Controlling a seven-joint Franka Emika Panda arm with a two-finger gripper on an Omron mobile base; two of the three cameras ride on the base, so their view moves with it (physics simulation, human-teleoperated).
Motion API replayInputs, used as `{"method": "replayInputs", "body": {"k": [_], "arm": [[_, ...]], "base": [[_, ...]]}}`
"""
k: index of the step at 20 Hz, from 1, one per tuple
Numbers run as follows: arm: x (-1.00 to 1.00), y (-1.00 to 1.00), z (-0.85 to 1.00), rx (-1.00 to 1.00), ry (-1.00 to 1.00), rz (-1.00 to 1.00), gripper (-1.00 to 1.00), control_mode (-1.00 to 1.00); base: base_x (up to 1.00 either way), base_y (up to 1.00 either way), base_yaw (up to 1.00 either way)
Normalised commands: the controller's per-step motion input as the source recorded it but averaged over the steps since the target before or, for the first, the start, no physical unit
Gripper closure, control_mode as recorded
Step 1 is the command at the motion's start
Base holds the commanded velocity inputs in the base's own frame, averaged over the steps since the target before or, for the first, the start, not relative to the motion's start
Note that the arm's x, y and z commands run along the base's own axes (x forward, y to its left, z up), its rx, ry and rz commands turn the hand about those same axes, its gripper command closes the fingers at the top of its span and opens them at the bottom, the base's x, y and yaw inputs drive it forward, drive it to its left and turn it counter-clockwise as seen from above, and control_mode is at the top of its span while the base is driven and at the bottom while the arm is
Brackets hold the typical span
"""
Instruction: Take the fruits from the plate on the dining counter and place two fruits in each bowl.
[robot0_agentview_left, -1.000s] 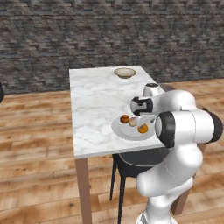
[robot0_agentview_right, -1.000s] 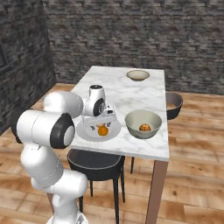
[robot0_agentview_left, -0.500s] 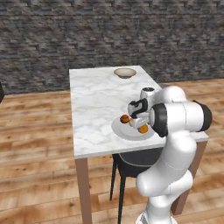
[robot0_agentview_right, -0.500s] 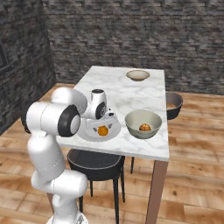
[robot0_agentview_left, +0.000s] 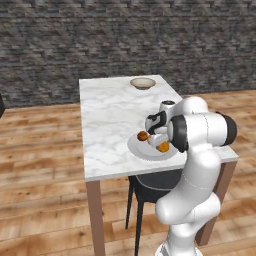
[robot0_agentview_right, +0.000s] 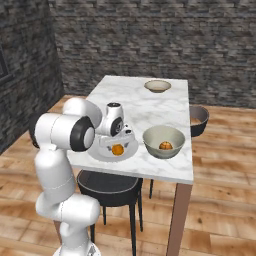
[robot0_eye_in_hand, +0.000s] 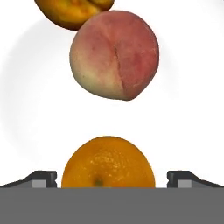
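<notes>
I've got the gripper (robot0_eye_in_hand: 112, 178) low over the plate (robot0_agentview_left: 142, 149), jaws spread wide with a dimpled orange (robot0_eye_in_hand: 108, 162) sitting between the dark fingertips (robot0_eye_in_hand: 42, 178), not pinched as far as I can tell. Above it in the hand view is a fuzzy pink-yellow peach (robot0_eye_in_hand: 114, 54), creased down the middle, and a darker orange fruit (robot0_eye_in_hand: 72, 12) cut off by the top edge. The plate is flat, pale and glossy, near the front edge of the veined marble dining counter (robot0_agentview_left: 110, 115). To its right in the right base view, a grey-green near bowl (robot0_agentview_right: 163, 142) holds one orange fruit (robot0_agentview_right: 163, 146); a far bowl (robot0_agentview_right: 157, 86) sits at the back. A black stool (robot0_agentview_right: 111, 184) stands under the counter. My own forearm blocks part of the plate.
</notes>
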Motion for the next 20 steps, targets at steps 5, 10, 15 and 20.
{"method": "replayInputs", "body": {"k": [5,10,15,20], "arm": [[-0.21,0.00,-0.19,0.04,0.03,0.00,-1.00,-1.00],[-0.15,0.00,-0.07,0.01,0.00,0.00,1.00,-1.00],[-0.20,0.00,0.10,-0.03,-0.11,0.00,1.00,-1.00],[-0.16,-0.21,0.63,-0.11,-0.12,-0.03,1.00,-1.00]], "base": [[0.00,0.00,0.00],[0.00,0.00,0.00],[0.00,0.00,0.00],[0.00,0.00,0.00]]}}
